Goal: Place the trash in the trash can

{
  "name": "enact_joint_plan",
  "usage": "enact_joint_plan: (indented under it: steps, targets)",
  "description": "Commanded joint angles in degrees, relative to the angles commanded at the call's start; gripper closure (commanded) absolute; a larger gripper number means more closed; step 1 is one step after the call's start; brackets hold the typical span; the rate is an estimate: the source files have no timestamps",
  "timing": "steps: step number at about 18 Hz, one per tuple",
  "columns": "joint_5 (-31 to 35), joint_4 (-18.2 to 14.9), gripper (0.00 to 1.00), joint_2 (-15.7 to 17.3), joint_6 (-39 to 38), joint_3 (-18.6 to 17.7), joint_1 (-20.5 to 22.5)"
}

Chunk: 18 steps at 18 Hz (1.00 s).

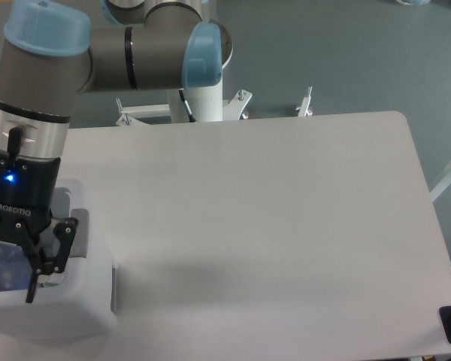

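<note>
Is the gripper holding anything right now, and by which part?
No, nothing. The gripper is over the trash can; a bluish clear shape shows beside it, no longer gripped.
</note>
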Motion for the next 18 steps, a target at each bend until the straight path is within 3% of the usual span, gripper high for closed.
enact_joint_plan:
  steps: [5, 8, 11, 14, 18]
  targets:
    - [1.0, -0.1, 0.0, 1.9, 0.4, 0.2, 3.9]
    - [9.0, -0.6, 0.0, 5.0, 6.4, -2.4, 6.2]
    - [16.9, -1.6, 0.0, 8.4, 17.9, -6.3, 9.0]
    - [22.2, -6.7, 0.0, 9.6, 31.0, -7.3, 11.9]
    - [26.7, -16.3, 0.0, 12.0, 46.1, -8.6, 15.8]
